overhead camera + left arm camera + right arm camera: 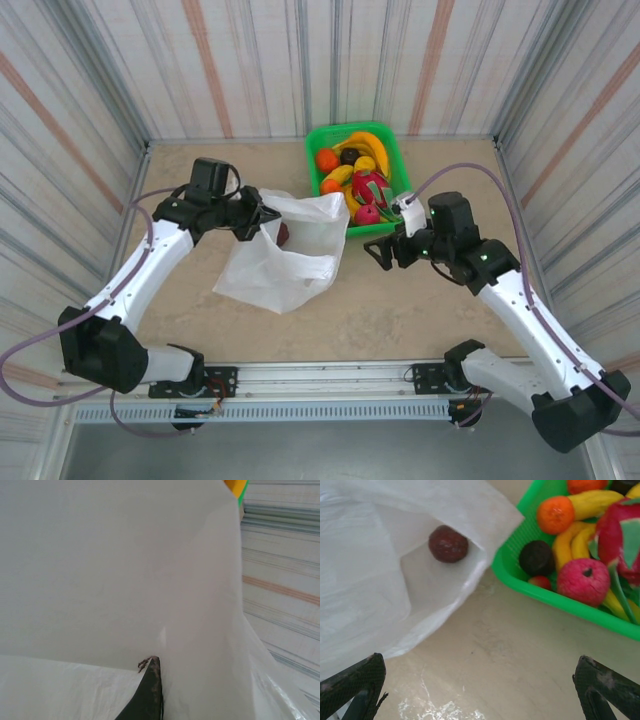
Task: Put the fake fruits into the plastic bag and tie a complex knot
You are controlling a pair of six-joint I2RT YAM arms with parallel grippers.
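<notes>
Left pincer is clamped on the rim of the bag, a thin, crinkly, translucent white sack lying just left of the basket with its mouth gaping. One maroon fruit sits inside the mouth; the other fruits fill the basket. Right pincer hangs wide open and empty near the basket's front.

Green basket at far table edge; striped walls around; rail, perhaps aluminium, near edge.
</notes>
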